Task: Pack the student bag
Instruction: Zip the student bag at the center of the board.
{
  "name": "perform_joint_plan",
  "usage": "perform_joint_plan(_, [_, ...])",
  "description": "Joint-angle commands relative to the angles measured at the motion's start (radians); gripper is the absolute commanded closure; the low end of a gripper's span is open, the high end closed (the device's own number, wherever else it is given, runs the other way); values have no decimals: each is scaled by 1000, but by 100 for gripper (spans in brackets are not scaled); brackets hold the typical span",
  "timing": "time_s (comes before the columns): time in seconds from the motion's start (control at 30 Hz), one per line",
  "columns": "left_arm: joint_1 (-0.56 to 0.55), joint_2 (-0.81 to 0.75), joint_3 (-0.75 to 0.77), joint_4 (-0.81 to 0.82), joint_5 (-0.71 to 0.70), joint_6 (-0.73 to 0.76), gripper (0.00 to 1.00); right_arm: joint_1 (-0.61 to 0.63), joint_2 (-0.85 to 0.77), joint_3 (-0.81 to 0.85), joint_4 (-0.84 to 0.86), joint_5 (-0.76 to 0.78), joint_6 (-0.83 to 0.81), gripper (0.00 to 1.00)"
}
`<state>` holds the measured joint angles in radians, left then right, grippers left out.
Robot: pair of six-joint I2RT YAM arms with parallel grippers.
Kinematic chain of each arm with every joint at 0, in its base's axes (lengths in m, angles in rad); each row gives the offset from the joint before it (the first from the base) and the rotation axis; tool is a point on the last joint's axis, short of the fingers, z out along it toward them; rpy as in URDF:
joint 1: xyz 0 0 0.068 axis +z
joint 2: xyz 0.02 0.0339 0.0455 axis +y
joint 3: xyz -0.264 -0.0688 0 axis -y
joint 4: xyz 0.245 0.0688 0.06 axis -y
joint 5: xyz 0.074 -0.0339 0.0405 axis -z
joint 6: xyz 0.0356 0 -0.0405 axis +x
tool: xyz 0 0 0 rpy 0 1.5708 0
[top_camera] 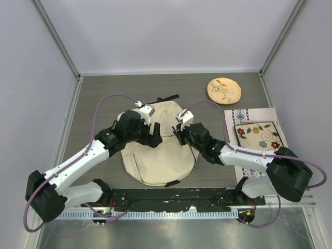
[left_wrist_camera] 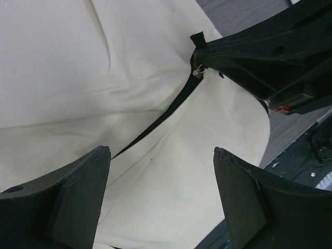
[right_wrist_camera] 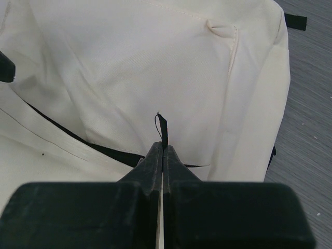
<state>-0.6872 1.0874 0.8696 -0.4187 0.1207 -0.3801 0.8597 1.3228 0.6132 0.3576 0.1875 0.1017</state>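
Observation:
The cream student bag (top_camera: 155, 155) lies flat in the middle of the table. My left gripper (top_camera: 155, 136) hovers over its left upper part, and in the left wrist view its jaws (left_wrist_camera: 161, 150) stand wide open with only the bag's fabric (left_wrist_camera: 78, 62) below them. My right gripper (top_camera: 179, 137) is at the bag's right upper part. In the right wrist view it (right_wrist_camera: 162, 146) is shut on a small black tab (right_wrist_camera: 163, 126) sticking up from the bag (right_wrist_camera: 155, 62). A thin black line (left_wrist_camera: 155, 122) runs across the fabric from that tab.
A round tan embroidered disc (top_camera: 224, 90) lies at the back right. A flat floral mat (top_camera: 257, 136) lies at the right under the right arm. A black strap (top_camera: 167, 98) pokes out behind the bag. Grey walls close in the table on three sides.

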Motion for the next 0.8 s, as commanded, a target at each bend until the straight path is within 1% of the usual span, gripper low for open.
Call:
perform_joint_plan(0.0, [-5,48,45,43,-43,130,17,-8,-14,40,24,7,3,99])
perform_joint_plan(0.07, [-5,71,39,50,-32,139,16,-8,-17,43,23,4,0,99])
perform_joint_plan(0.2, [-6,107,19,116,-3,139,17,-8,-14,46,23,-2,3,99])
perform_joint_plan(0.37, [-12,158,16,132,28,145,18,-8,-14,48,20,0,3,99])
perform_joint_plan(0.47, [-18,187,16,129,53,145,21,-8,-13,49,20,4,4,99])
perform_joint_plan(0.5, [-21,199,14,129,57,145,23,-8,-13,49,18,6,3,99])
perform_joint_plan(0.57, [-25,206,8,129,57,136,29,-7,-8,53,21,6,4,99])
perform_joint_plan(0.67, [-28,200,-12,129,45,124,47,-8,-1,56,20,7,6,99])
perform_joint_plan(0.7, [-29,192,-18,130,42,113,59,-8,3,59,23,10,4,99])
perform_joint_plan(0.77, [-29,169,-38,135,39,109,73,-8,12,59,23,16,4,99])
